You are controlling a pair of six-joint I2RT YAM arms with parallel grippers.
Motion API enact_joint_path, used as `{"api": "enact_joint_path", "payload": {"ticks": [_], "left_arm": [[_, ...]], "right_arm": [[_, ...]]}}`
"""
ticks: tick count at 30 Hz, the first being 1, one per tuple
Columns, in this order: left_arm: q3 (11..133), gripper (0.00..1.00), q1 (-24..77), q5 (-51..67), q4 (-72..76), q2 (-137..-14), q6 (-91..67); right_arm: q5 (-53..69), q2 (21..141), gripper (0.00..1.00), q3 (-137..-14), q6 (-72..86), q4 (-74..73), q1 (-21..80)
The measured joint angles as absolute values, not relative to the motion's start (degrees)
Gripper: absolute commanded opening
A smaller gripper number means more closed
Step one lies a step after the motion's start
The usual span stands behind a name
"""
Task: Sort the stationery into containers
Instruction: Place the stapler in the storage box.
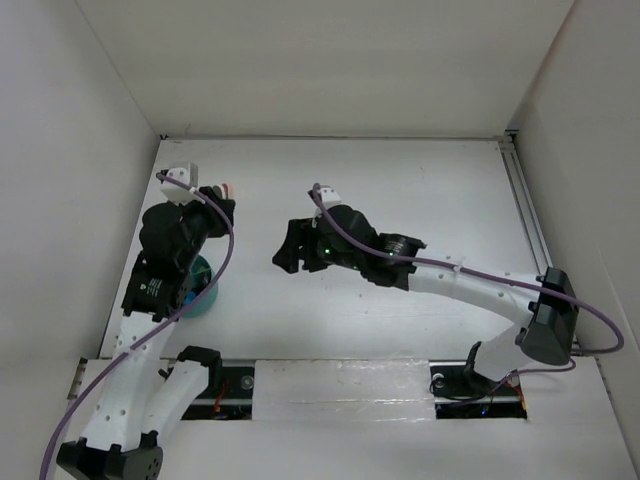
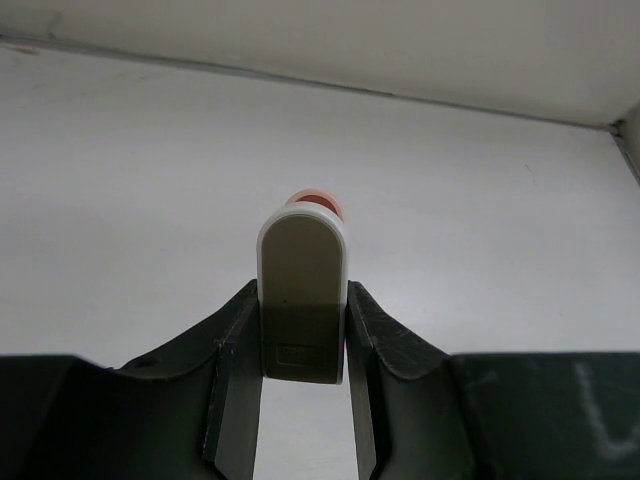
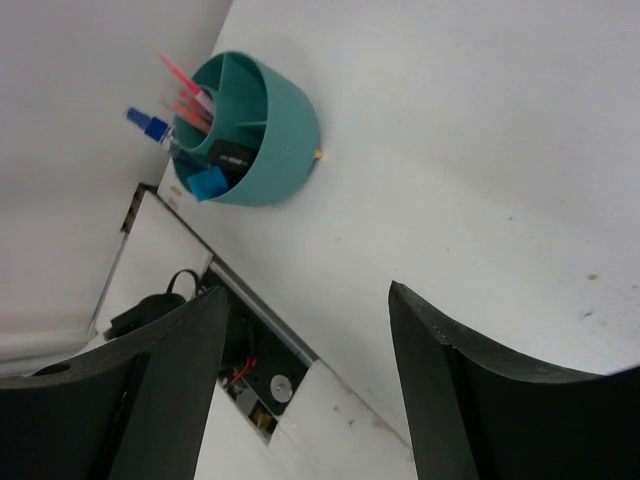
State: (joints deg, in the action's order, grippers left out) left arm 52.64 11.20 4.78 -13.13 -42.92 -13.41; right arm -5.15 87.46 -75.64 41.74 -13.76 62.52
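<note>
My left gripper (image 2: 303,325) is shut on a beige stapler (image 2: 303,265) with a rounded end; an orange-pink bit shows behind its top. In the top view that gripper (image 1: 218,203) hangs near the left wall, beyond the teal cup (image 1: 205,288), which the left arm partly hides. The right wrist view shows the cup (image 3: 285,125) standing on the table, with orange pencils (image 3: 185,95), a blue-capped clear pen (image 3: 150,125) and a black marker (image 3: 228,155) in it. My right gripper (image 3: 310,340) is open and empty, right of the cup (image 1: 287,248).
White walls close the table on the left, back and right. A metal rail (image 1: 525,215) runs along the right edge. At the near edge are open slots with wiring (image 1: 228,385) beside the arm bases.
</note>
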Motion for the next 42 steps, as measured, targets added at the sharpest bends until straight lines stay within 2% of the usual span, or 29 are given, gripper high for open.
{"api": "enact_joint_path", "payload": {"ticks": [7,14,21,30,42], "left_arm": [[53.93,0.00,9.58,-11.07,-10.02,-45.60,-10.35],[71.68,0.00,8.60,-28.32,-23.77,-60.58,-21.43],[73.71,0.00,8.60,-34.89,-34.50,-63.72,-42.22],[78.46,0.00,8.62,-44.71,-47.53,-74.50,-74.37],[82.08,0.00,8.45,-45.23,-44.91,-83.68,-78.32]], "right_arm": [[-4.71,79.66,0.71,-68.71,40.71,-12.88,61.19],[-4.56,75.99,0.71,-62.59,40.42,-12.38,61.01],[-2.94,75.77,0.71,-61.25,39.86,-12.29,58.39],[-1.04,76.95,0.70,-60.05,40.10,-12.01,55.90],[-5.91,81.60,0.70,-63.64,40.88,-19.88,55.90]]}}
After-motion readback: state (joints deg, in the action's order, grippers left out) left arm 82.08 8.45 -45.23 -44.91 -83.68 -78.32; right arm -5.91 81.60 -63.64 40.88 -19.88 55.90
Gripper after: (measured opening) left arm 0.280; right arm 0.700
